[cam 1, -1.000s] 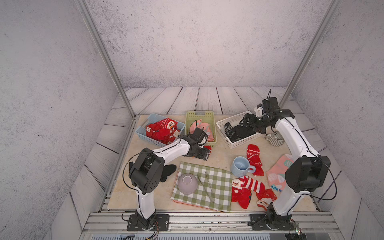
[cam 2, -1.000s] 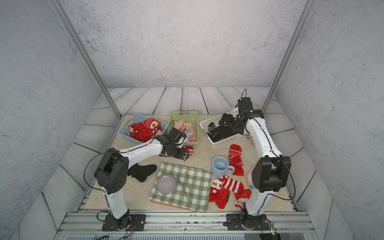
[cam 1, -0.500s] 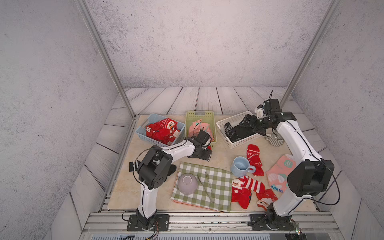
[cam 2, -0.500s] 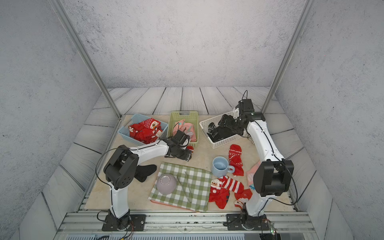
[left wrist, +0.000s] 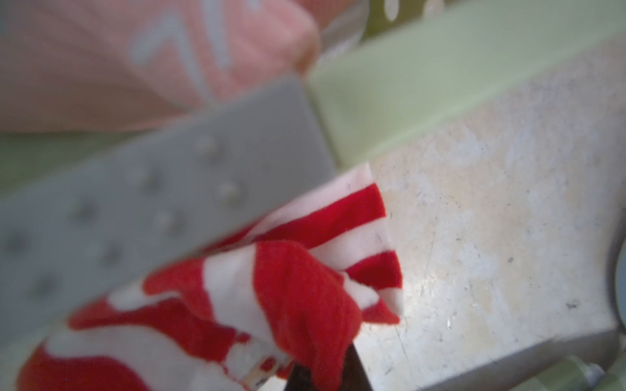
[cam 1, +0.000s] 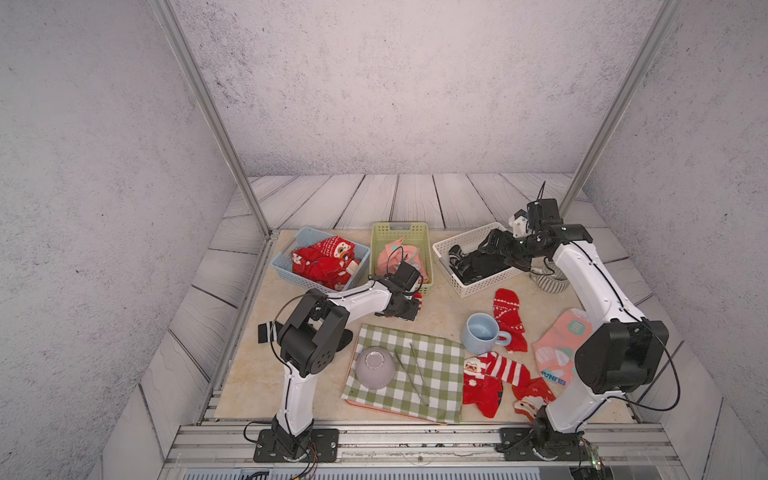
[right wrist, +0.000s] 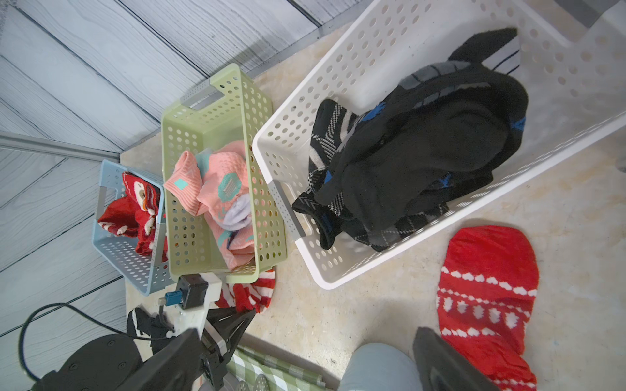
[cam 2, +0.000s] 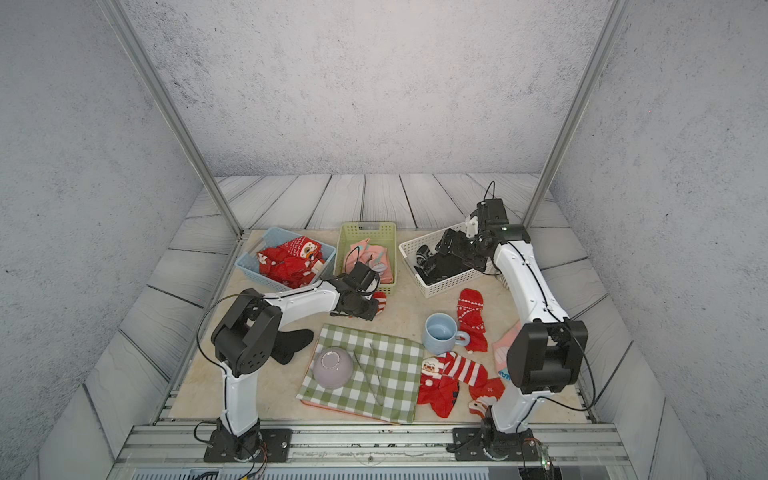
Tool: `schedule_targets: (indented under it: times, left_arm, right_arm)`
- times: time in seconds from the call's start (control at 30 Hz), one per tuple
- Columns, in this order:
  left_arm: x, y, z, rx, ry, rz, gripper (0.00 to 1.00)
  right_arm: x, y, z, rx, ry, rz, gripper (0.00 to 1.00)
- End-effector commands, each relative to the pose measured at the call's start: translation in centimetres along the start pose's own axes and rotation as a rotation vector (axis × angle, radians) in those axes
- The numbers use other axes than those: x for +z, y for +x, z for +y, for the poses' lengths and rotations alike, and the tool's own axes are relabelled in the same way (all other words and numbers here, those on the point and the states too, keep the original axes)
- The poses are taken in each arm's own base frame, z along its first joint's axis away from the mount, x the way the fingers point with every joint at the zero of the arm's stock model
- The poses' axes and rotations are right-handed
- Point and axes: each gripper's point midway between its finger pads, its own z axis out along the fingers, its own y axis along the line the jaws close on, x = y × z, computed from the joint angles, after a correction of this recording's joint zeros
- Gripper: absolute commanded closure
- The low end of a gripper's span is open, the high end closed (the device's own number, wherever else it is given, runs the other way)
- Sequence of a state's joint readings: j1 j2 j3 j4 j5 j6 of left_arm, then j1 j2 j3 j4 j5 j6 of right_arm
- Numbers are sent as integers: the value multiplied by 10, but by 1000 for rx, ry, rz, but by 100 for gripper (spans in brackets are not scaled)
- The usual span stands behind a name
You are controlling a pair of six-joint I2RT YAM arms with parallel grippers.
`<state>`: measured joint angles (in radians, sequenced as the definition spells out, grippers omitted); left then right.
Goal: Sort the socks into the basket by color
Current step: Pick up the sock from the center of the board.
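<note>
Sorting midway, filling 3 baskets (cam 1: 401,227).
Clenching left claw (cam 1: 410,308) on striped sock (left wrist: 315,291), holding right claw (cam 1: 490,248) released, leaving several loose.

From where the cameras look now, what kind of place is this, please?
Probably a robot test booth, not a real home: the left arm and right arm are bolted to a metal rail, and plain grey panels enclose the small table.
</note>
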<state>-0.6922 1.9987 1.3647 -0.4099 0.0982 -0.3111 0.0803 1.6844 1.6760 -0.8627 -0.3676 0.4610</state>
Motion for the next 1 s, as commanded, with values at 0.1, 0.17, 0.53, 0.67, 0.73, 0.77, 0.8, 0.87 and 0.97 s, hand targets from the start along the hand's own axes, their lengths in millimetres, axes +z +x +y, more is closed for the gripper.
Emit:
schedule_targets:
  times: [0.1, 0.17, 0.53, 0.67, 0.73, 0.77, 0.8, 0.87, 0.97]
  left_arm:
    - [-47, -8, -8, 33, 27, -67, 100]
    - [-64, -9, -11, 46, 43, -87, 100]
    - [-144, -24, 3, 24, -30, -226, 100]
    - [-173, -38, 21, -51, -48, -277, 100]
    - [-188, -47, 35, -98, -56, -297, 100]
    - [-195, -52, 43, -125, -58, -311, 100]
    - [-201, -56, 52, -147, -63, -319, 100]
    - [-213, -65, 72, -188, -88, -331, 100]
    - [-230, -78, 109, -241, -158, -355, 100]
  right_arm:
    - [-11, 4, 8, -10, -17, -9, 1]
    - [-11, 4, 9, -13, -20, -10, 1]
    - [-7, 7, 14, -24, -27, 3, 1]
    - [-9, 10, 16, -39, -25, 12, 1]
    - [-11, 12, 18, -46, -24, 13, 1]
    - [-12, 13, 18, -46, -25, 15, 1]
    - [-12, 13, 18, -47, -26, 15, 1]
    - [-13, 17, 20, -52, -32, 22, 1]
    - [-15, 21, 20, -54, -35, 28, 1]
